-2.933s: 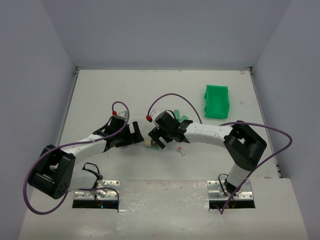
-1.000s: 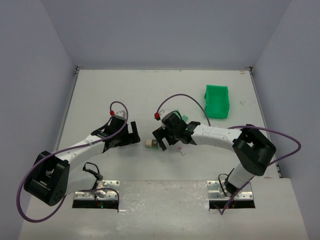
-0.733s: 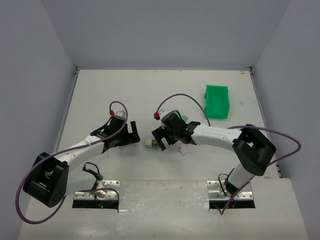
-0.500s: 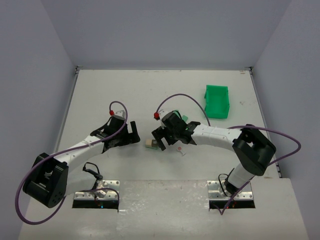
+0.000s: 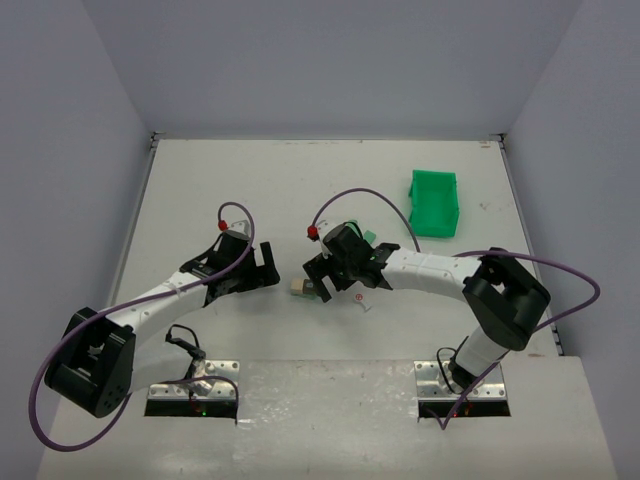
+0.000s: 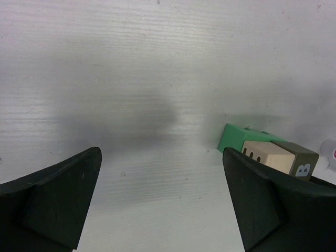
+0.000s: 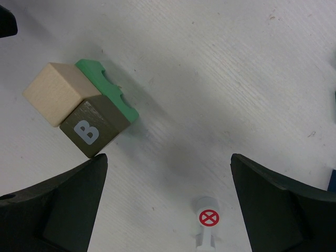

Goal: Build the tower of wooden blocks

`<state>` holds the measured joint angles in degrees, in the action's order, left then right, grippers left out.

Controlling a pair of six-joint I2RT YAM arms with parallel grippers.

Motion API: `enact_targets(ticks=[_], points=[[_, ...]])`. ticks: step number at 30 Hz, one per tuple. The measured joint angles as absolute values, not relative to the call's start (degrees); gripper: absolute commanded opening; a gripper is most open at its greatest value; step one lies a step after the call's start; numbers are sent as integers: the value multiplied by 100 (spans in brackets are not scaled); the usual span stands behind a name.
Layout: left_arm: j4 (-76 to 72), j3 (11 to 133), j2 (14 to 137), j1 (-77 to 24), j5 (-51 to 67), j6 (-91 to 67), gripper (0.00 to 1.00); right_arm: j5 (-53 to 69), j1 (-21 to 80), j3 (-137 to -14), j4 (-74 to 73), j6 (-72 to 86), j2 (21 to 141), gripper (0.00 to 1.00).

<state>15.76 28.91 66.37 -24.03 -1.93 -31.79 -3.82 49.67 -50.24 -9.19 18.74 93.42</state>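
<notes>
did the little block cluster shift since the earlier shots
No: the block cluster lies at the same spot, just left of the red-cross marker.

Pale tan cube (image 7: 59, 93), olive-brown cube (image 7: 94, 126) with a white B on it, bright green block (image 7: 107, 86). The bin (image 5: 433, 203) is green too, table (image 7: 220, 79) is white, and the little white peg (image 7: 208, 221) has a red crossed circle.

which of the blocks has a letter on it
The dark olive block, with a white B; no letter visible on the tan block or green block.
</notes>
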Motion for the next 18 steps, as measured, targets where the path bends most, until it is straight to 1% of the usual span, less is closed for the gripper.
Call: enact_targets(ticks=[18], points=[[1577, 2895, 6635, -2403, -196, -3179, 100, -292, 4967, -5026, -906, 1955, 9384, 99]])
